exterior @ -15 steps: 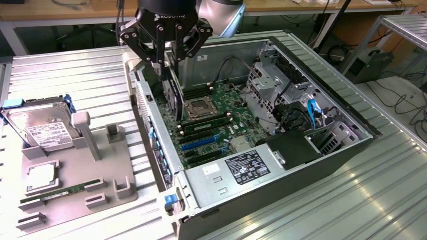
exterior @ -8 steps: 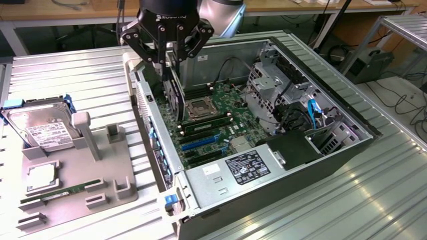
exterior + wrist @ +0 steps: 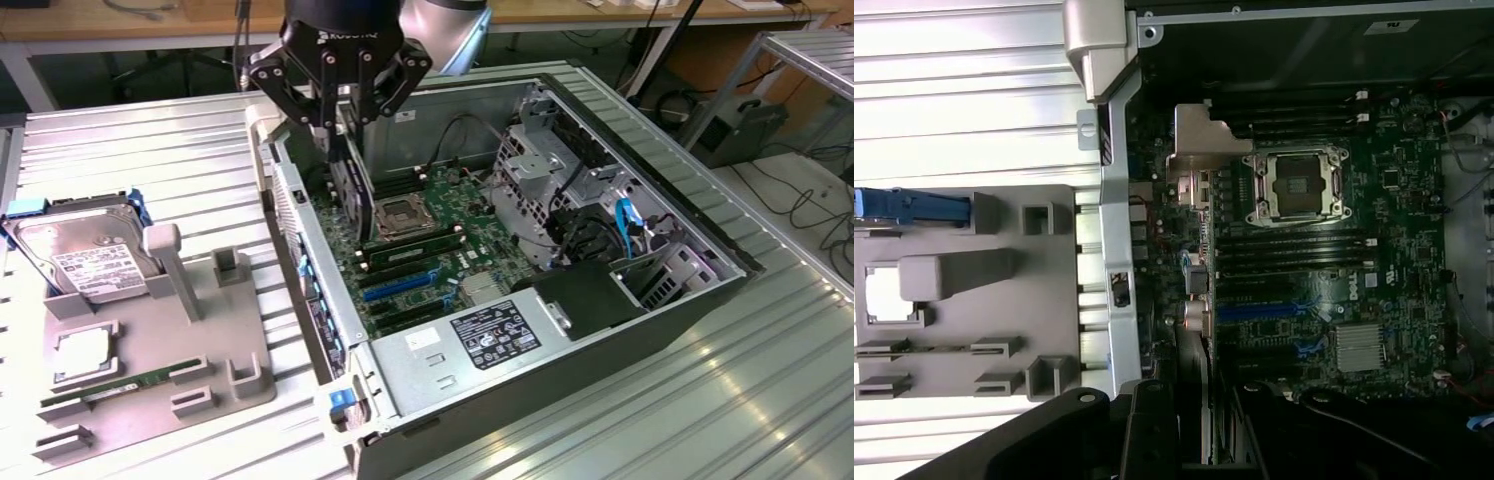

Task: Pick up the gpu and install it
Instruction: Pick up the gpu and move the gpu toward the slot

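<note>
Gripper (image 3: 344, 125), black and angular, is clamped on the top edge of the gpu (image 3: 351, 195), a thin dark card hanging edge-down inside the open sheet-metal case (image 3: 641, 150). Its silvery bracket (image 3: 1199, 140) lies by the rear wall, seemingly just above the green motherboard (image 3: 427, 250).

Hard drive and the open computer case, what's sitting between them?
In the exterior view, two grey upright posts of the fixture tray stand between the hard drive and the computer case.
</note>
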